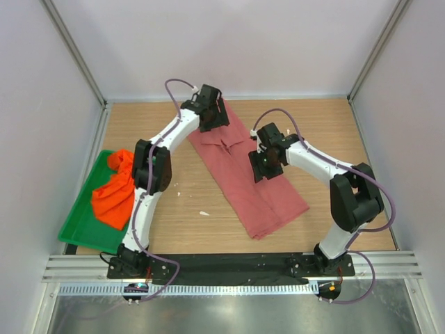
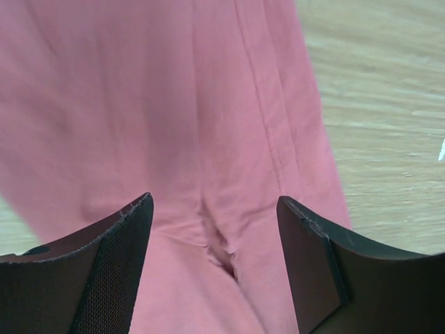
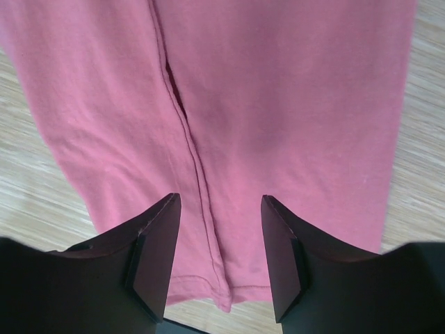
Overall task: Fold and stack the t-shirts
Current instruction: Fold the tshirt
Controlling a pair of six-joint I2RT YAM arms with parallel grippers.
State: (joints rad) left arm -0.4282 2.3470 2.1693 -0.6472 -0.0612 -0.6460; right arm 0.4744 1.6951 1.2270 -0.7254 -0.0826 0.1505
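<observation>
Well to the left of the left pincer (image 1: 212, 118), and nearer the arm bases than it, a green tray (image 1: 73, 233) sits at the table's (image 1: 188, 202) left edge. The orange t-shirt (image 1: 115, 195) lies bunched in the tray, and one part spills over its far rim.

The left pincer itself is reached out to the far side of the table, over the far end of the pink t-shirt (image 1: 243, 188). In the wrist view its two dark fingers (image 2: 118, 264) stand spread wide, with nothing gripped. Pink cloth fills the space beneath and between them, and a small pucker sits just ahead of the gap. A stitched seam runs away from the gap towards the far edge of that view. Bare wood shows off to the pincer's right.

From this pincer the pink t-shirt stretches as a long folded strip, slanting right and towards the bases. A small white scrap (image 1: 204, 213) lies on the wood left of the strip.

The right pincer (image 1: 263, 165) hangs over the strip's right edge, about halfway along it. Its fingers (image 3: 156, 257) are apart too, less widely, and hold nothing. The cloth lies flat below them. A hem line and a narrow slit run straight out from between the fingers, and wood is visible on both sides of the cloth.
</observation>
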